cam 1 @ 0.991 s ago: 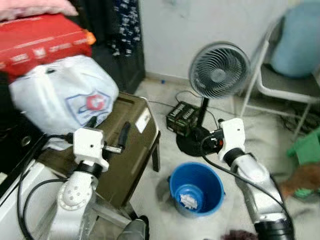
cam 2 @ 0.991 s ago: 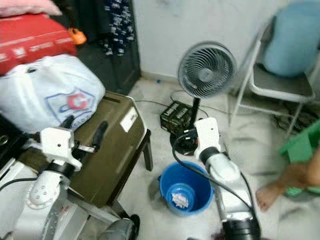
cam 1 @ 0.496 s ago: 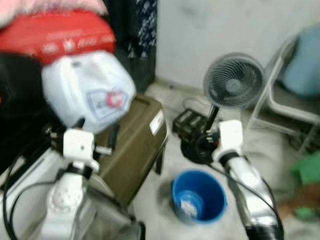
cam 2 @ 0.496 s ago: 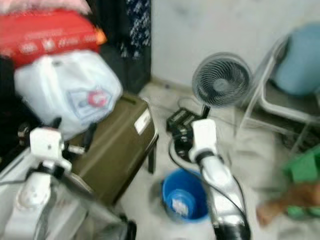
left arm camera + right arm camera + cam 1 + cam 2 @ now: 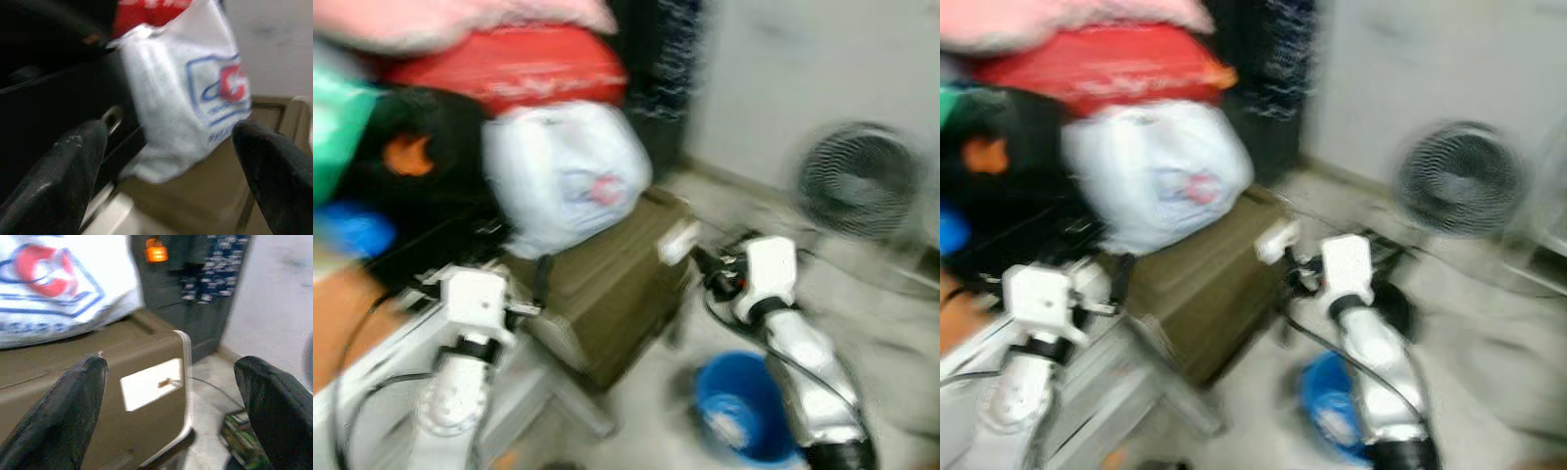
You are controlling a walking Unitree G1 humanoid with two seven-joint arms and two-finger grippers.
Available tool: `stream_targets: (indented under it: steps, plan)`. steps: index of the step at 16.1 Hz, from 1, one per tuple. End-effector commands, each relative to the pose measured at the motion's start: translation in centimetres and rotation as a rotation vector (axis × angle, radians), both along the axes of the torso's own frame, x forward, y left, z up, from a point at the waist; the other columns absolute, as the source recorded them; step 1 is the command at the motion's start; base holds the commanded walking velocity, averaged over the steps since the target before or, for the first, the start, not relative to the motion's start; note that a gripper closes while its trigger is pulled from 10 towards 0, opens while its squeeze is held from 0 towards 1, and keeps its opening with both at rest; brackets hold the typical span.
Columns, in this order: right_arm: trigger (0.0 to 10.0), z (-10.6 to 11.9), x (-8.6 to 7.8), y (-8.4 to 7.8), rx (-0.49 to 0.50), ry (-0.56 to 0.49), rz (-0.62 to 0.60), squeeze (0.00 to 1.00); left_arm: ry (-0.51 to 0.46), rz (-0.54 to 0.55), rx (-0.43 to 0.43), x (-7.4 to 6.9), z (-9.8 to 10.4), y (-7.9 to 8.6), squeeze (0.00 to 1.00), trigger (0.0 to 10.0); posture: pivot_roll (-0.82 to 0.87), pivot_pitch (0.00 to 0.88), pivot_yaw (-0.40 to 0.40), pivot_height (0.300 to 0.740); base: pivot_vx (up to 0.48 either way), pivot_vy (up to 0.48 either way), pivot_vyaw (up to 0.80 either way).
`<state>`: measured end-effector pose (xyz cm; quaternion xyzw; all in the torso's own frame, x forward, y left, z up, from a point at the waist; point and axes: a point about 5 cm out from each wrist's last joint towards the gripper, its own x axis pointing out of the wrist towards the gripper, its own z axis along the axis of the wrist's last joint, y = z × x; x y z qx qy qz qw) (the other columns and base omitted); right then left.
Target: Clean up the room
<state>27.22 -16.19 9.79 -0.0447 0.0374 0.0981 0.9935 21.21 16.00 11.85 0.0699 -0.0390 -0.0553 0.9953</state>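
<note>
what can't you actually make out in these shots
- Blue bucket, eye views: motion blur smears the pale contents; the right arm covers its edge.
- Fan, eye views: blurred; stand and base lost.
- White bag, left wrist view: logo text unreadable from blur.
- Olive trunk, right wrist view: white label's print too small.
- Red bundle: lettering blurred.

Both head views are heavily smeared by motion blur; the fan [image 5: 862, 181] and white bag [image 5: 566, 176] lose their edges. Light is soft, even indoor light. The wrist views are sharper, dim at the dark side, with blur behind the fingers [image 5: 54, 181].
</note>
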Motion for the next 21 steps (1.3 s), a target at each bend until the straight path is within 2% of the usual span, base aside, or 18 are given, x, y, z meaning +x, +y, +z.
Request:
stream_targets:
  steps: [1,8,11,16,18,21]
  plan:
    - [10.0,0.5,0.1,0.4,0.014,-0.022,0.011,0.0,-0.008,0.032,0.033,0.1,0.3,0.5,0.0,10.0,-0.04,0.01,-0.003,0.74,0.0,0.0,0.8]
    - [10.0,0.1,-0.9,-0.3,0.001,-0.011,-0.016,0.0,-0.001,0.095,0.096,-0.5,0.5,1.2,0.0,10.0,-0.02,0.063,0.006,0.74,0.0,0.0,0.8]
    - [10.0,0.5,-1.0,0.1,0.003,-0.02,0.0,0.0,0.005,0.12,0.102,-1.0,0.7,1.5,0.0,10.0,-0.01,0.077,0.001,0.74,0.0,0.0,0.8]
    - [10.0,0.3,-1.2,0.0,0.015,-0.004,-0.003,0.0,0.026,0.09,0.073,-1.2,0.2,0.8,0.0,10.0,-0.03,0.083,-0.003,0.74,0.0,0.0,0.0]
    - [10.0,0.3,-1.2,0.0,0.014,-0.002,-0.006,0.0,0.024,0.079,0.069,-0.7,0.4,1.2,0.0,10.0,-0.03,0.084,-0.002,0.74,0.0,-0.289,0.0]
    - [10.0,0.3,-1.3,0.0,0.016,0.002,-0.005,0.0,0.024,0.071,0.066,-0.7,0.5,1.3,0.0,10.0,-0.03,0.088,-0.002,0.74,0.0,-0.371,0.0]
